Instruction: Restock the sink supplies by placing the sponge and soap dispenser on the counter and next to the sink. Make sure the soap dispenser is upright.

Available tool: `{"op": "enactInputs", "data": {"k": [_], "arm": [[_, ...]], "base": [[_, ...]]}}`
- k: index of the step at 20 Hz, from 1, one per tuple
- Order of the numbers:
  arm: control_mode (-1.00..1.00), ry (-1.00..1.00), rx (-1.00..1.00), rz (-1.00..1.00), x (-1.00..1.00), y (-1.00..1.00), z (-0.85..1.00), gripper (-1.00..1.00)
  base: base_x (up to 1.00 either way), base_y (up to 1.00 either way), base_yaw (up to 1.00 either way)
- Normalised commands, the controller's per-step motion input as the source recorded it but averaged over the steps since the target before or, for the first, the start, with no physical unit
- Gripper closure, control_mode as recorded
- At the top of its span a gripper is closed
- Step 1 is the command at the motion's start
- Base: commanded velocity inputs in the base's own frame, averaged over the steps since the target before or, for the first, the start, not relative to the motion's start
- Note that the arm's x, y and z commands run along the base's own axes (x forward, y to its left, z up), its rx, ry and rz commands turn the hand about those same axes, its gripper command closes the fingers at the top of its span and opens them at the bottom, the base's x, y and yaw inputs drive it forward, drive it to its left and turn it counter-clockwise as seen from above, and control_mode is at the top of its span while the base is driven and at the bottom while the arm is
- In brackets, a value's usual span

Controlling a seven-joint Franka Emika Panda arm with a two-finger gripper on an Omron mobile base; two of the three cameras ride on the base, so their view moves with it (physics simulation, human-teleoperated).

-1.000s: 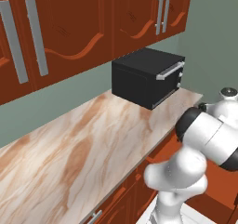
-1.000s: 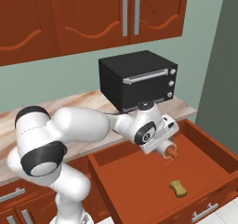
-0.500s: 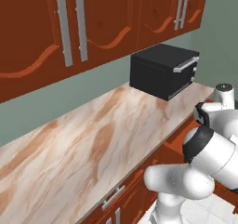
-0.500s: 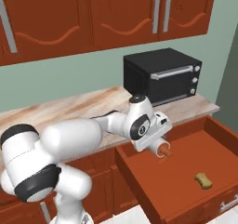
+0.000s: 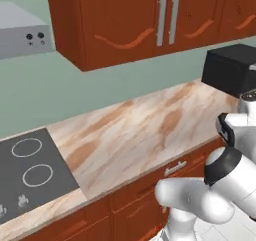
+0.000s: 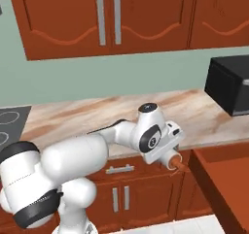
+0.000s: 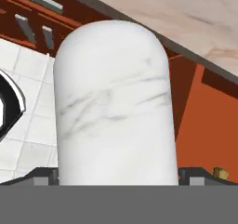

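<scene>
Grip first: gripper [image 7: 118, 174] has its fingers spread wide around the soap dispenser [image 7: 114, 102], white marbled body between both tips, so we read it as held, not loose. From the right base view the orange-red pump pokes out low and forward of the hand, so the bottle looks tilted well off upright, pump end down.

Beside the hand sits the open drawer [image 6: 221, 179], just right of it and below the counter edge. A small tan speck at the drawer's floor in the hand view may be the sponge [image 7: 220, 173]; too small to be sure.

The step in hand, we judge, is carrying the dispenser to the sink side. To do it well:
- lift clear of the drawer wall and the counter lip before swinging over
- roll the wrist so the pump points up before lowering
- set the base flat on the counter [image 5: 140, 135], then let go only once it stands
- leave room beside it for the sponge

Farther back, the cooktop [image 5: 30, 172] lies at the counter's left end and the microwave [image 5: 231, 70] at its right; we avoid both. Upper cabinets [image 5: 150, 25] hang over the run, so no high arc.
</scene>
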Motion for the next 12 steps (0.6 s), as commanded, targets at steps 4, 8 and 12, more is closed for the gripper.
{"op": "enactInputs", "data": {"k": [4, 8, 12], "arm": [[1.0, 0.0, 0.0, 0.0, 0.0, 0.0, 0.0, 1.0], [1.0, 0.0, 0.0, 0.0, 0.0, 0.0, 0.0, 1.0], [1.0, 0.0, 0.0, 0.0, 0.0, 0.0, 0.0, 1.0]], "base": [[-0.57, 0.57, 0.67], [-0.23, 0.5, 0.73], [0.0, 0.33, 0.77]]}}
